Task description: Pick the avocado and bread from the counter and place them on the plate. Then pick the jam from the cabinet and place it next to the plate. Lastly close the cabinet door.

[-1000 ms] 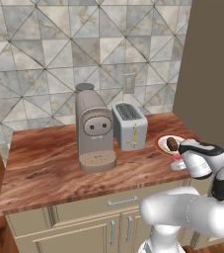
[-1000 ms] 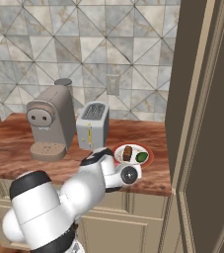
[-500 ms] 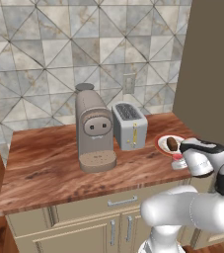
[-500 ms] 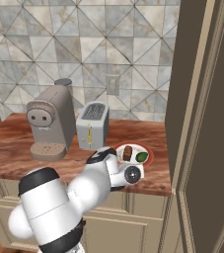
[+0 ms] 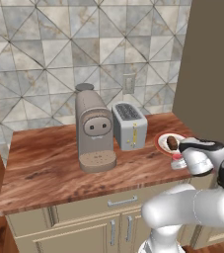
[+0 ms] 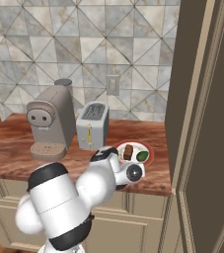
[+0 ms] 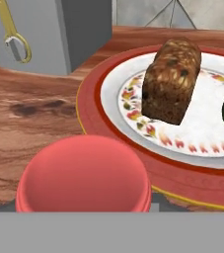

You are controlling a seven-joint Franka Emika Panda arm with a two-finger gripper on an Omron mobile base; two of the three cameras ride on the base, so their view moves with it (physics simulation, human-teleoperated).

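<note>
Red jam [image 7: 83, 174] beside plate [image 7: 103, 116]

The counter [image 5: 49, 163] was reddish wood with a strong grain and a soft sheen. The plate [image 7: 108, 94] looked like glazed ceramic, smooth and glossy. The bread [image 7: 172, 81] had a rough, crumbly crust. The jam [image 7: 84, 175] lid was smooth matt red. The toaster [image 5: 130, 126] seemed brushed grey metal, the wall [image 5: 39, 54] polished stone tile.

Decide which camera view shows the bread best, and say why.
The hand view: the bread is close, its speckled crust clear, on the plate. The left base view shows a dark lump by the arm; the right base view a small brown block.
</note>
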